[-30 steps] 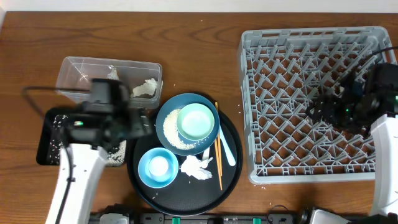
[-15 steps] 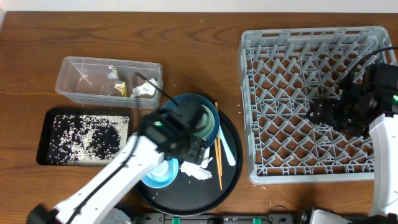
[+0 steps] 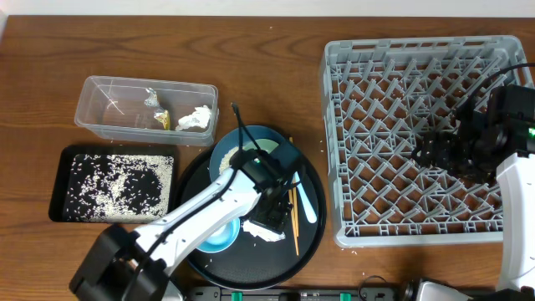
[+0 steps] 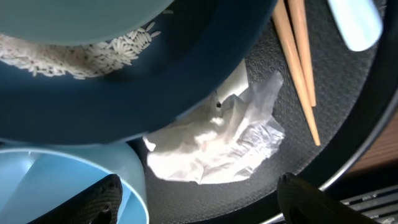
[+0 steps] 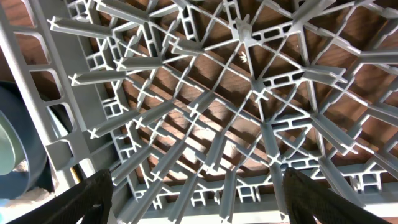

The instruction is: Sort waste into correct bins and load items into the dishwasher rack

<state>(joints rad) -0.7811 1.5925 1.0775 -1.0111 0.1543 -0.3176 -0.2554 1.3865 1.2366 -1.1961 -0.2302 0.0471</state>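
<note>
My left gripper [image 3: 269, 217] is open and hovers low over a crumpled white tissue [image 3: 261, 234] on the round black tray. In the left wrist view the tissue [image 4: 217, 140] lies between my fingertips [image 4: 102, 198], beside the large blue bowl [image 4: 124, 99] holding rice [image 4: 81, 56] and the small light-blue bowl [image 4: 56, 180]. Wooden chopsticks [image 3: 293, 213] and a white spoon [image 3: 307, 201] lie to the right. My right gripper [image 3: 430, 152] is open and empty above the grey dishwasher rack [image 3: 376, 84], whose lattice [image 5: 211, 118] fills the right wrist view.
The clear tub [image 3: 109, 104] holds a tissue [image 3: 194, 119] and a yellow wrapper [image 3: 163, 119]. The shallow black tray [image 3: 58, 188] holds scattered rice. The pale green bowl [image 3: 269, 149] sits in the large blue bowl [image 3: 226, 159], partly hidden by my left arm.
My left arm has swung from the bins at the left over to the round tray and now sits over the tissue. The right arm has not moved.
</note>
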